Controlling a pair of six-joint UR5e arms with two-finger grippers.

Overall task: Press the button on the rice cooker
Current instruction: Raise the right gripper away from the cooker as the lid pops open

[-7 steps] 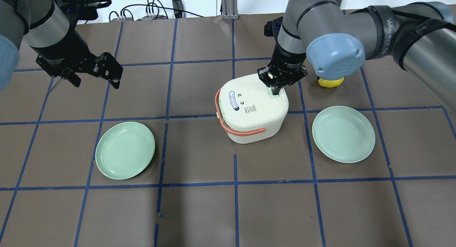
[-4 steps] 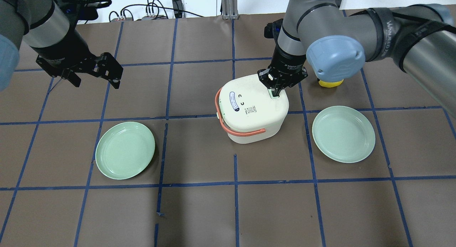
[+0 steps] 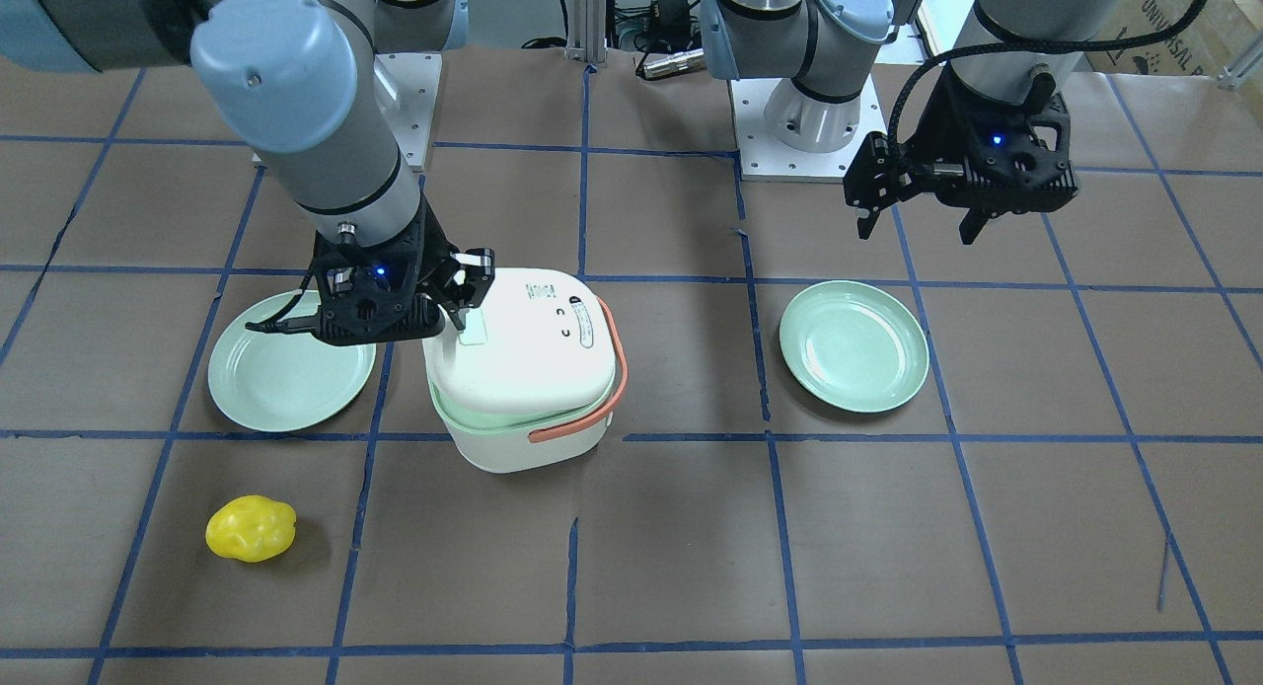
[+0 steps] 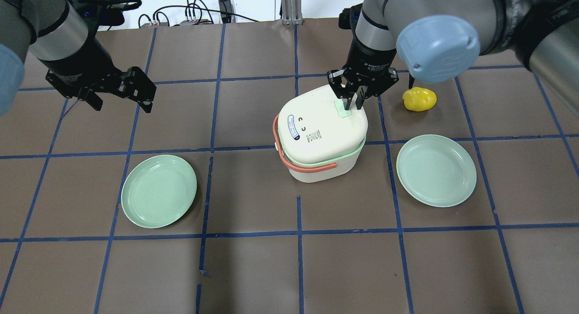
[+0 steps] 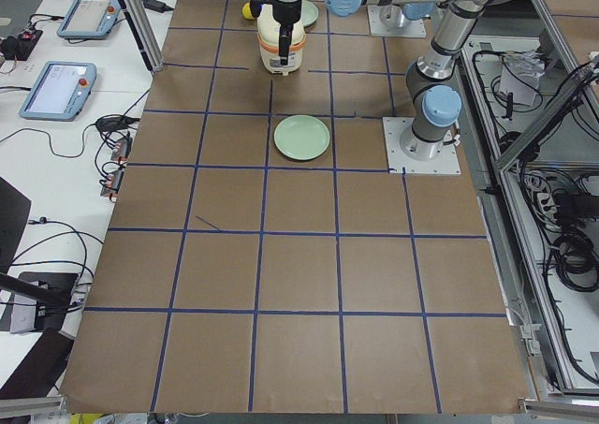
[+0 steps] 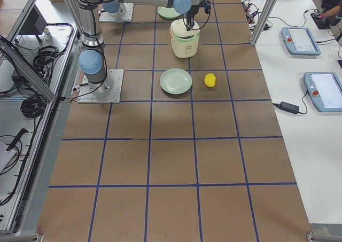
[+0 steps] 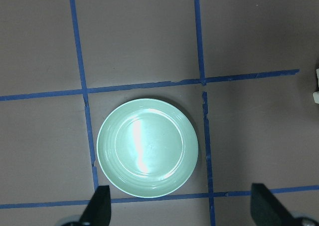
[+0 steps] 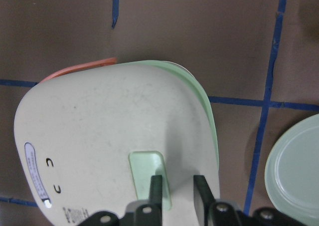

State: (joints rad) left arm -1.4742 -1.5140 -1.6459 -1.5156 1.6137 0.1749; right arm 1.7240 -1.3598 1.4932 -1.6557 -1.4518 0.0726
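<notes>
Across the middle of the overhead view, on the brown table (image 4: 253, 268) with its blue tape grid, the cream rice cooker (image 4: 316, 137) stands just right of centre, with its orange handle swung toward the lower left. A pale green band shows under the lid along the lower right edge, so the lid may have popped up.

Two green plates flank it: the left plate (image 4: 158, 190) sits at lower left and the right plate (image 4: 436, 170) at right, both well apart from the cooker.

The left gripper (image 4: 122, 105) hangs at upper left, spread wide and empty, far from the cooker.

The right gripper (image 4: 353, 105) is above the lid's upper right corner. Its jaws are drawn narrow with a slim gap, and they grip nothing.

A yellow fruit (image 4: 420, 99) lies just right of that gripper.

The green button (image 8: 144, 171) runs lengthwise up the wrist frame. One fingertip (image 8: 157, 181) overlaps its lower right edge, and the other is off it to the right. A further press would likely need a small shift toward frame left to centre on it.
</notes>
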